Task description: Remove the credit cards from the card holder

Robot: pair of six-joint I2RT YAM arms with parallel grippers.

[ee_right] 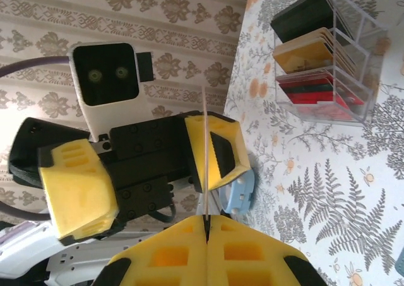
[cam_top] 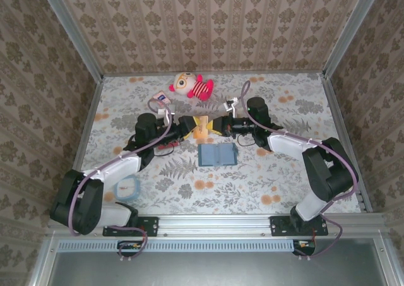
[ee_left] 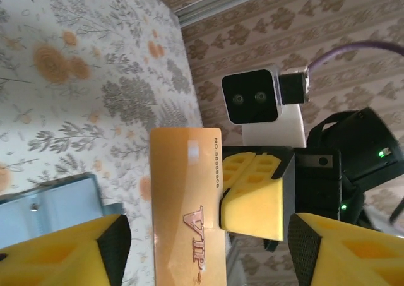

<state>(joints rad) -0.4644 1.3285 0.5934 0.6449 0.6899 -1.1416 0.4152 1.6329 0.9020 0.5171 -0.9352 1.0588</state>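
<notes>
At the table's middle, the top view shows the 2 meeting: left gripper, right gripper, orange card between, open holder lying flat just nearer. Left wrist: the left gripper gapes wide around the card. Right wrist: the right gripper pinches its edge.

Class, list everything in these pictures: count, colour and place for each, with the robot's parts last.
card: 1, tan-orange, held off the table
holder: 1, blue, open, mid-table
rack: 1, clear, on the table
spare cards: count unclear, dark, gold and red, in the rack
doll: 1, red and white, far centre
packet: 1, white and red, left of the doll
round item: 1, pale blue, near left
left claw: 1, yellow and black, open around the card
right claw: 1, yellow and black, shut on the card
</notes>
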